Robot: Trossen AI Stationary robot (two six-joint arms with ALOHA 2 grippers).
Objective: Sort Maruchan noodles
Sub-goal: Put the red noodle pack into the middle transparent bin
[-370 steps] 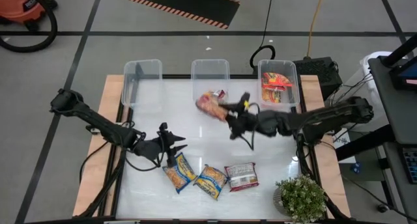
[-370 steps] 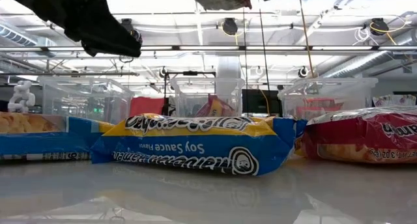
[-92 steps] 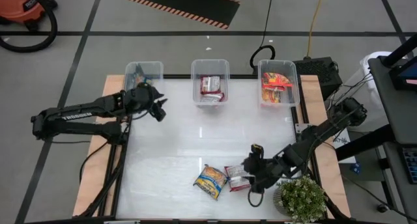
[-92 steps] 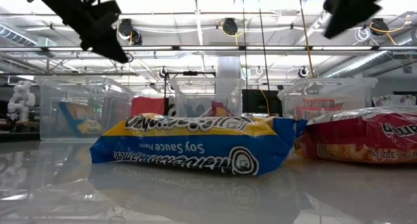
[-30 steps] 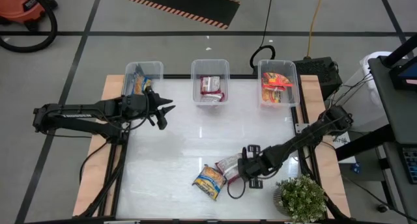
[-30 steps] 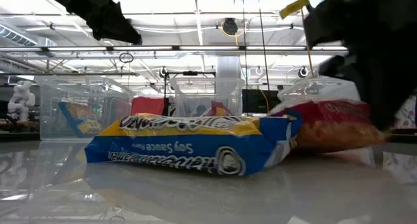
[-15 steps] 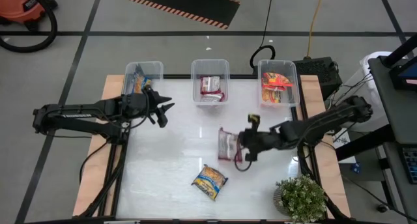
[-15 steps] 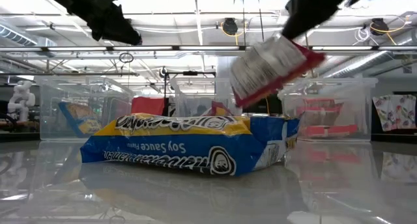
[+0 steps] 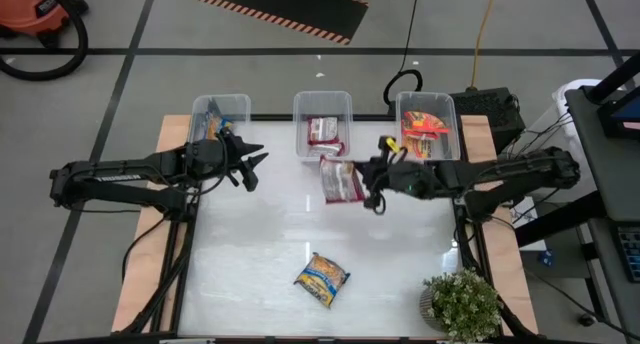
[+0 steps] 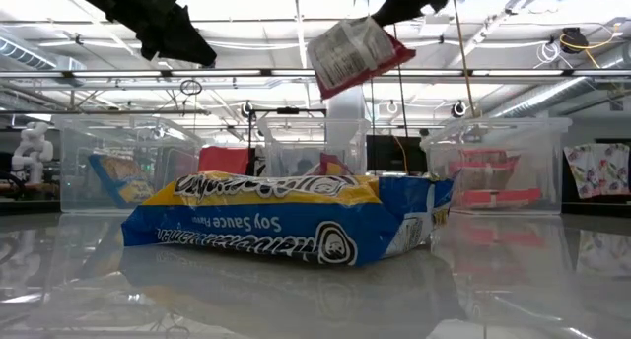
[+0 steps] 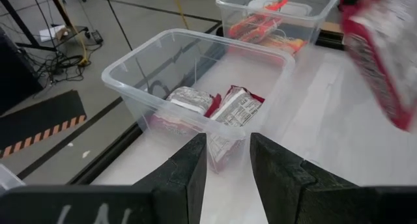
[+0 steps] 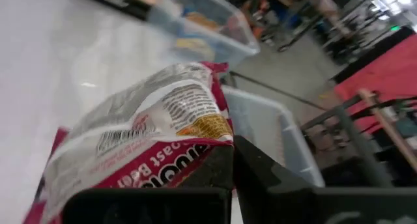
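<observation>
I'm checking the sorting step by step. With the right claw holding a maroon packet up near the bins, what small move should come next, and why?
Probably carry the maroon packet a little farther toward the middle bin and release it there. The right claw holds it in the air just in front of that bin, which already holds matching maroon packets. The left claw waits by the left bin.

The packet (image 9: 341, 182) clamped in the dark right gripper (image 9: 372, 183) is maroon with a white-and-grey printed panel. Far below that claw on the glossy white table (image 9: 260, 254) lies a blue-and-yellow packet (image 9: 322, 279). Just beyond it, the clear middle bin (image 9: 322, 106) holds maroon-and-white packets (image 9: 325, 134); orange-red packets (image 9: 424, 129) fill the clear bin (image 9: 452, 114) beside it.
</observation>
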